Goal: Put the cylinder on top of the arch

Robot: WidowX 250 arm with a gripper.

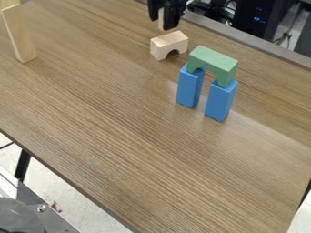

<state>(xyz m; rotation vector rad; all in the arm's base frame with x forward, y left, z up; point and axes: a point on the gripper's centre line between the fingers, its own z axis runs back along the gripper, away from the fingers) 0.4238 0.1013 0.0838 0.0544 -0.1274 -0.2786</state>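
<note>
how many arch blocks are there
2. The green arch lies across the tops of two upright blue blocks; the bare wooden arch stands on the table, to the green one's upper left in the picture.

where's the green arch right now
The green arch is in the upper right of the camera view, resting across the tops of two upright blue blocks, just right of the wooden arch.
</note>
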